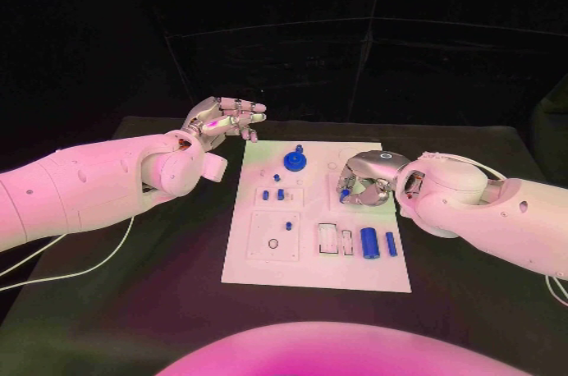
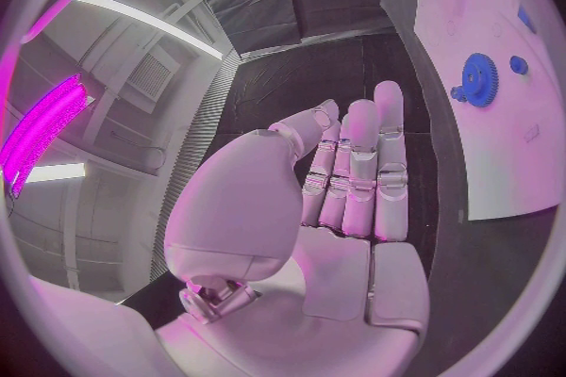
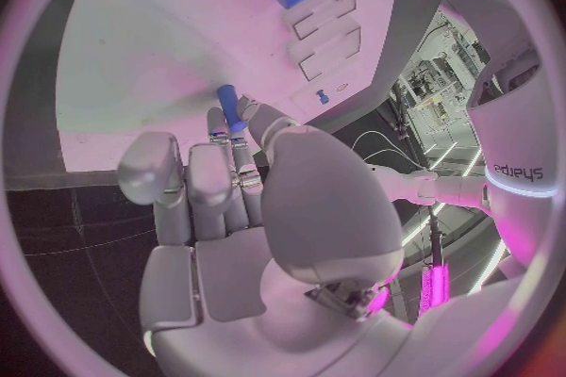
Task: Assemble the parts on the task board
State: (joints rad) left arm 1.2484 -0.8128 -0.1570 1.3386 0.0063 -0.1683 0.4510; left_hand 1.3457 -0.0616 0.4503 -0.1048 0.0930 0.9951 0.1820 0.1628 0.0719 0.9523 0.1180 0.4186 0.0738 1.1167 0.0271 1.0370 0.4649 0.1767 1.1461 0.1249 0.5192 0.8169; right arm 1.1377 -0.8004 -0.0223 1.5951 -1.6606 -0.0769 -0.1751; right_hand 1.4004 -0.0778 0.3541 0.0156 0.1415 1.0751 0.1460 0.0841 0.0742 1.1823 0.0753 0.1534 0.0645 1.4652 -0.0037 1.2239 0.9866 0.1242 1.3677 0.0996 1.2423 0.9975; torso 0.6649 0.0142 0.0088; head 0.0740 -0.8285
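Legible text: the word "sharpa" in dark lowercase letters on the white body, seen in the right wrist view. Task board [image 1: 318, 269] markings too small to read.

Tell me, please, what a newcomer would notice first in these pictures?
Probably the right hand poised over the middle of the white board, pinching a small blue peg in its fingertips. Next, the blue gear standing near the board's far edge, and the left hand raised beyond the board's far left corner, holding nothing.
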